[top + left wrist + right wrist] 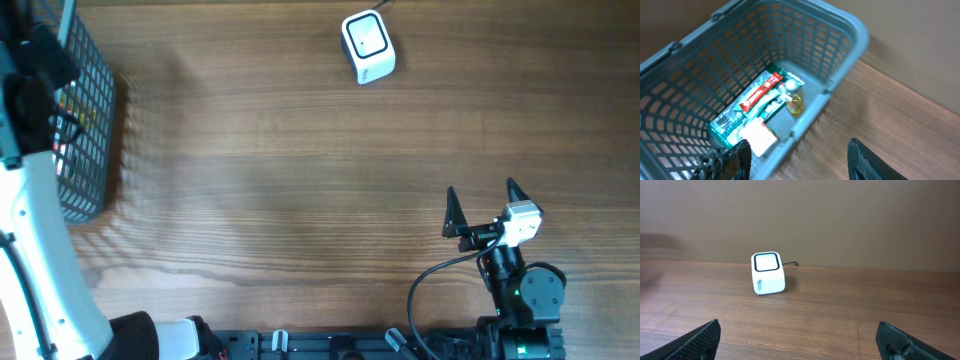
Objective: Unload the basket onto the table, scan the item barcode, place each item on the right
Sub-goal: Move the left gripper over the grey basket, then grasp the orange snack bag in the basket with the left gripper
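My left jaws apart above grey basket (850, 27) of packets (760, 92), my right jaws wide, facing white scanner (768, 273) on table (840, 310)

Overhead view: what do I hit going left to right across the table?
basket → barcode scanner → right end effector. The left arm overlaps the basket, so it is left out of the order.
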`<move>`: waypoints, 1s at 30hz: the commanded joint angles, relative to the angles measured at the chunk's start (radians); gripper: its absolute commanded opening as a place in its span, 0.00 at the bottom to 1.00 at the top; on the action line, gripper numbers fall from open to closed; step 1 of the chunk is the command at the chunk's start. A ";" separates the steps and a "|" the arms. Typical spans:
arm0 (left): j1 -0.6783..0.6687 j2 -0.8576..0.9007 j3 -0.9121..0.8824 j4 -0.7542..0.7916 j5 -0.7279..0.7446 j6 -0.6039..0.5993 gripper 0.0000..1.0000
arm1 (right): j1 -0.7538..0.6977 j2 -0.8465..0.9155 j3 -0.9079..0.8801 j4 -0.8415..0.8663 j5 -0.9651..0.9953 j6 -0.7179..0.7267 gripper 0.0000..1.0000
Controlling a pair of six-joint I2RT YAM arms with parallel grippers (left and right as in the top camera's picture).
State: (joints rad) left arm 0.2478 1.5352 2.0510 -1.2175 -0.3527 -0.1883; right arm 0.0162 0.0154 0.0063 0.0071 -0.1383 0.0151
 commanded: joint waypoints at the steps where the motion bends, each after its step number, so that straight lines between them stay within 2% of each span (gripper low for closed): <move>1: 0.144 -0.004 0.010 0.001 0.179 -0.007 0.56 | 0.003 -0.006 -0.001 0.004 -0.016 0.012 1.00; 2: 0.181 -0.003 0.010 0.001 0.212 -0.010 0.60 | 0.003 -0.006 -0.001 0.004 -0.016 0.012 1.00; 3: 0.232 0.002 0.010 0.000 0.242 -0.040 0.75 | 0.003 -0.006 -0.001 0.003 -0.016 0.012 1.00; 5: 0.291 0.010 0.010 -0.006 0.266 -0.073 0.82 | 0.003 -0.006 -0.001 0.004 -0.016 0.012 1.00; 10: 0.417 0.063 0.010 -0.032 0.362 -0.086 0.85 | 0.003 -0.006 -0.001 0.004 -0.016 0.012 1.00; 13: 0.447 0.103 0.005 -0.045 0.386 -0.086 0.87 | 0.003 -0.006 -0.001 0.004 -0.016 0.012 1.00; 17: 0.460 0.154 -0.023 -0.047 0.394 -0.087 0.95 | 0.003 -0.006 -0.001 0.004 -0.016 0.012 1.00; 30: 0.462 0.327 -0.038 -0.066 0.423 -0.082 0.93 | 0.003 -0.006 -0.001 0.004 -0.016 0.011 1.00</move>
State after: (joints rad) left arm 0.7036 1.8233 2.0220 -1.2797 0.0513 -0.2684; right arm 0.0162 0.0154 0.0063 0.0071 -0.1383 0.0151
